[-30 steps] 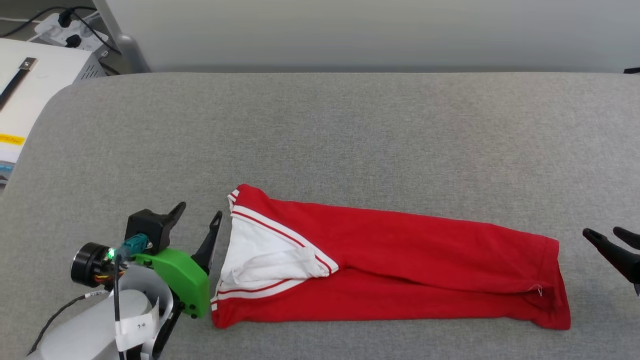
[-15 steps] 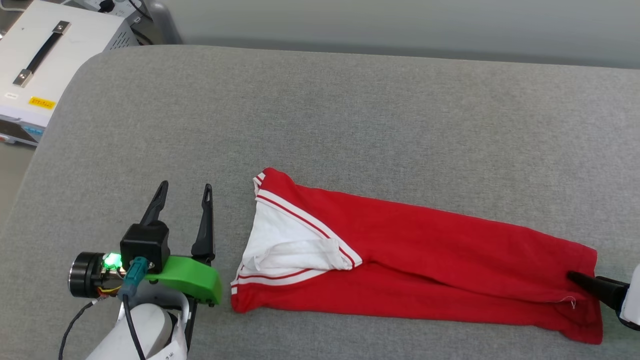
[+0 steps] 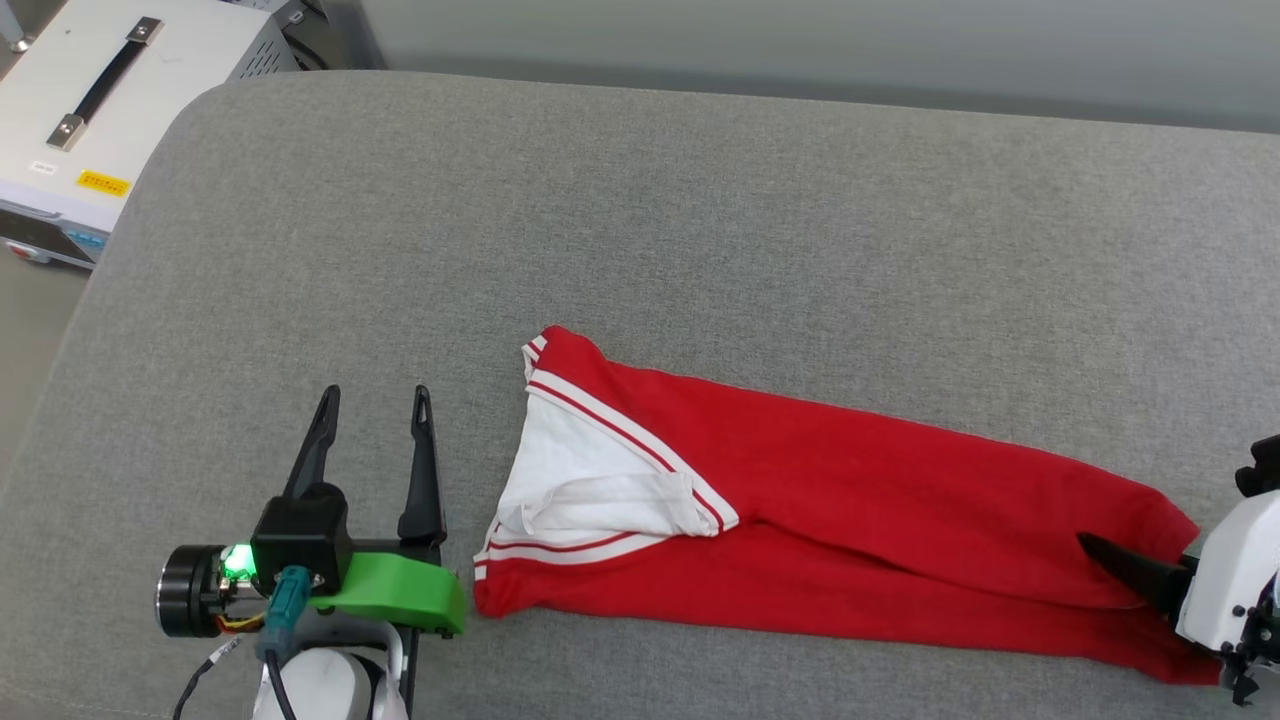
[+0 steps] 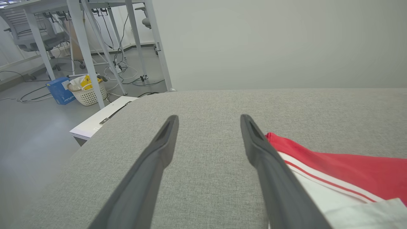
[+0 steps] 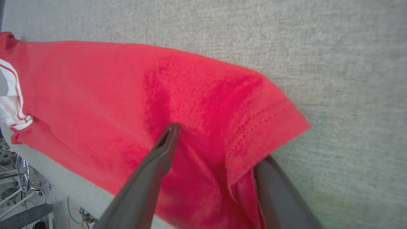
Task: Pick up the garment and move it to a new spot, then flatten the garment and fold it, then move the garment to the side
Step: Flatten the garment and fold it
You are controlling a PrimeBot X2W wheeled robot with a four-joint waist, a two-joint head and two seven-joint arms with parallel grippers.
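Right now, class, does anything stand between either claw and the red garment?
Nothing visible does. The left claw is open beside the garment's striped end, with bare grey surface between them. The right claw, open, is at the other end, one finger lying on the red cloth.

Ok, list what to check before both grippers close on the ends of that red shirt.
1. Right gripper open: ok, jaws spread.
2. Cloth between its jaws: ok. One finger lies on top of the garment at the hem end. The other sits at the hem edge, partly covered by it.
3. Number of layers caught there: cannot tell.
4. Left gripper open: ok.
5. Left gripper at the cloth: not ok. It sits over bare grey cushion beside the white-sleeve end, apart from it.
6. Garment lying flat as a long folded strip: ok.
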